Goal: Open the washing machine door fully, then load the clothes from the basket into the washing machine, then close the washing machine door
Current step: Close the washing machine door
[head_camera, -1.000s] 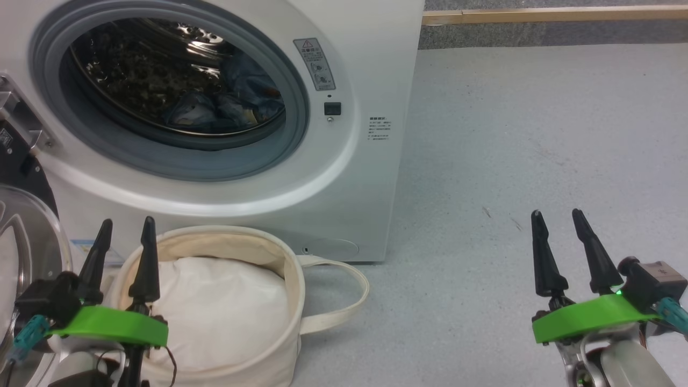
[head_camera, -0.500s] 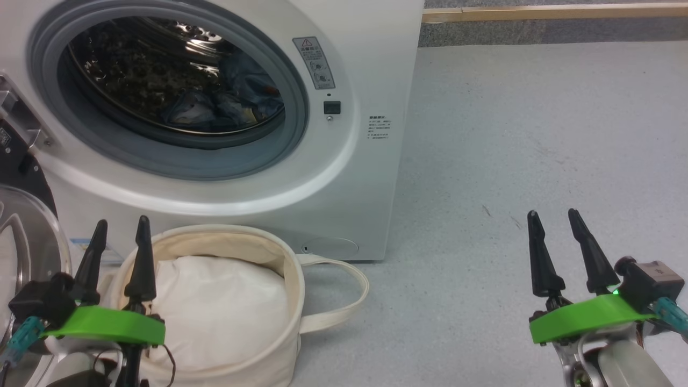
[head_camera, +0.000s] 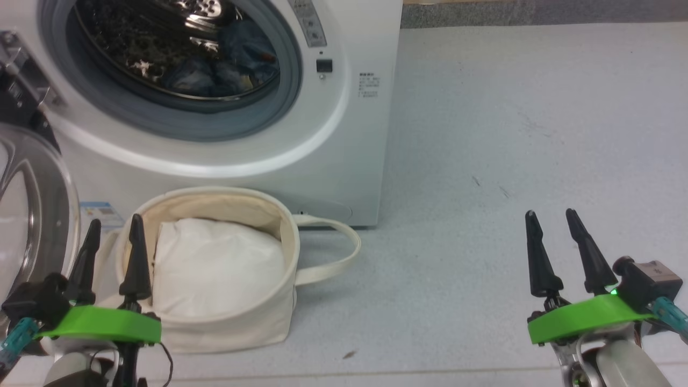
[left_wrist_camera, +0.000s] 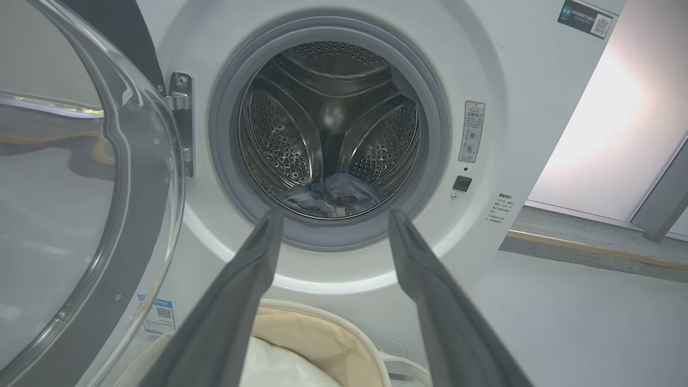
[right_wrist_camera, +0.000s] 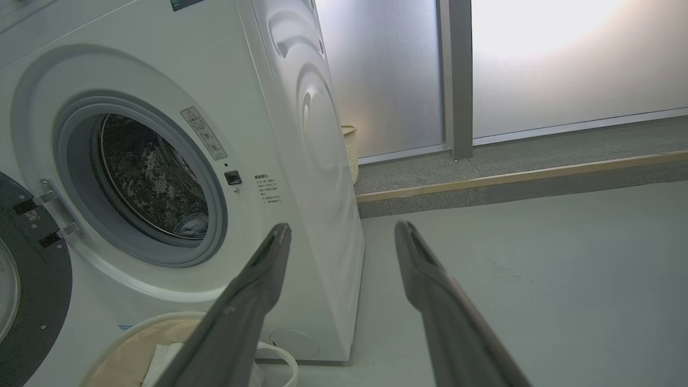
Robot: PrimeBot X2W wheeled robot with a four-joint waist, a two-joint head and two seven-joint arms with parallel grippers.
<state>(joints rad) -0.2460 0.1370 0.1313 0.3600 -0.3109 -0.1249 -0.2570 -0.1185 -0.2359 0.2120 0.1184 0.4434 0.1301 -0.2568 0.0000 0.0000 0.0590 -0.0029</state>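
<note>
The white washing machine (head_camera: 344, 134) stands with its door (head_camera: 32, 215) swung wide open to the left; the door's glass bowl (left_wrist_camera: 54, 215) also fills the left of the left wrist view. Bluish clothes (head_camera: 226, 70) lie low in the steel drum (left_wrist_camera: 333, 134). In front of the machine sits the cream basket (head_camera: 242, 328), holding a plain white pillow-like bundle (head_camera: 215, 269). My left gripper (head_camera: 113, 228) hovers open over the basket's left rim. Far to the right, my right gripper (head_camera: 551, 215) stands open over bare floor, holding nothing.
Grey floor (head_camera: 510, 134) spreads to the right of the machine. One loop handle (head_camera: 344, 252) of the basket lies out toward the right. A raised step with a wooden edge (right_wrist_camera: 510, 180) and frosted panels stand behind, with a pale woven bin (right_wrist_camera: 350, 150) beside the machine.
I have backed away, so machine and basket sit higher in view. Both grippers stay open, moving back with me; the clothes rest in the drum as before.
</note>
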